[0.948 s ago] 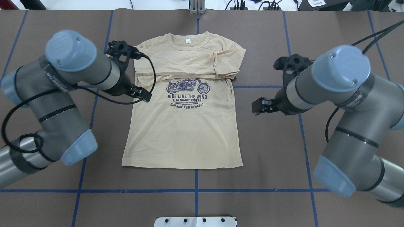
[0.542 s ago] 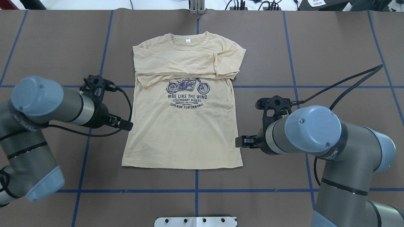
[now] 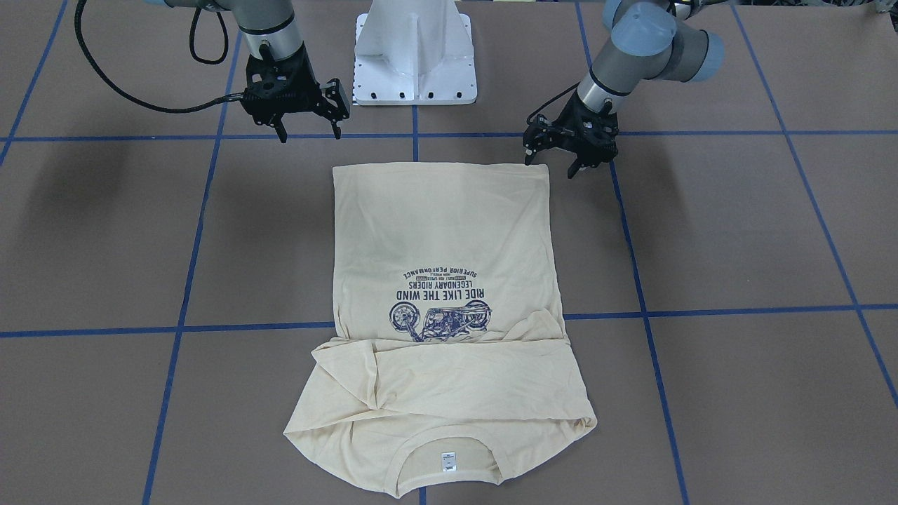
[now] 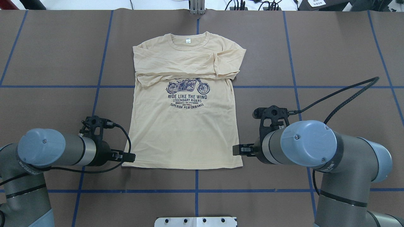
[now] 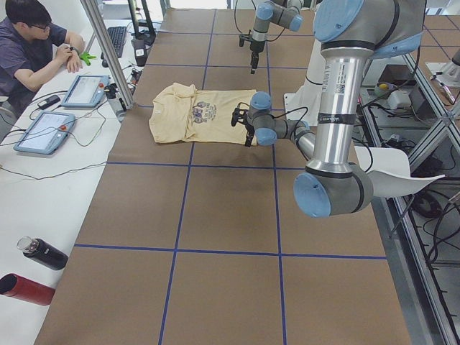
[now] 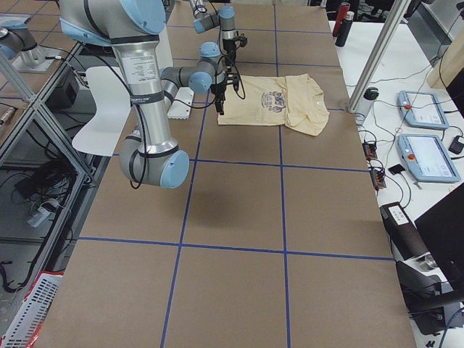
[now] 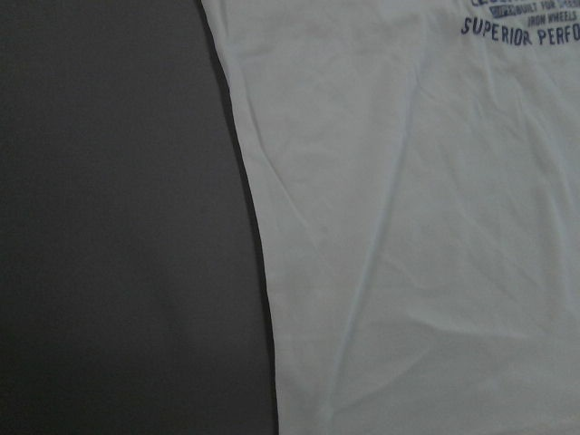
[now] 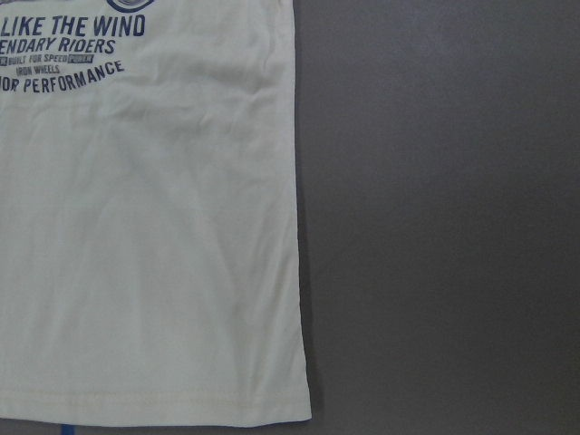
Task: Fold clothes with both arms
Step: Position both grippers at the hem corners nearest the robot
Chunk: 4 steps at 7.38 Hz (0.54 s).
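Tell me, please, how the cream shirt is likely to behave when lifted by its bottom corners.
The shirt will probably be floppy: its sleeves lie folded flat across the chest with soft creases. It looks thin and light, so the hem would likely sag between two held corners.

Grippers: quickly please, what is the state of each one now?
Left gripper: open, holding nothing, at a hem corner of the shirt.
Right gripper: open, holding nothing.

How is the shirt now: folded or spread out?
Partly folded. On the shirt, the sleeves lie folded across the chest; the body down to the hem lies spread flat.
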Motion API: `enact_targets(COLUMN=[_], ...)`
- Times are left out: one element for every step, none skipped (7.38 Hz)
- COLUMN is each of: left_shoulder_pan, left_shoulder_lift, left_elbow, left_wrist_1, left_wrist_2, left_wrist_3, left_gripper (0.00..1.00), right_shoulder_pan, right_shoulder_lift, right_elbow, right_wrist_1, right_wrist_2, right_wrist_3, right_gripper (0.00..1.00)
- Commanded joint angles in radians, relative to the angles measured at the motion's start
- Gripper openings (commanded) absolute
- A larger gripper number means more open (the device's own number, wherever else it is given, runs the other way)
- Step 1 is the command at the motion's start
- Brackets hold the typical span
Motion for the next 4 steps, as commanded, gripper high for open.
enact_targets(left_shoulder_pan=[0.042, 0.055, 0.062, 0.062], left_shoulder_lift=[-0.048, -0.069, -0.073, -0.073], left_elbow=[-0.002, -0.002, -0.002, -0.002], left_wrist_1=[0.111, 0.160, 0.174, 0.175], left_wrist_2=[0.014, 0.014, 0.014, 0.014], left_wrist_3=[-0.054, -0.054, -0.054, -0.054], left_gripper=[0.76, 0.74, 0.68, 0.63], right_shoulder_pan=[-0.002, -0.002, -0.003, -0.003], right_shoulder_lift=[0.000, 0.000, 0.000, 0.000], right_elbow=[-0.002, -0.002, -0.002, -0.004], right_wrist_1=[0.000, 0.000, 0.000, 0.000], right_wrist_2=[-0.001, -0.001, -0.002, -0.002], right_wrist_3=[-0.001, 0.000, -0.001, 0.000], right_gripper=[1.00, 0.99, 0.99, 0.99])
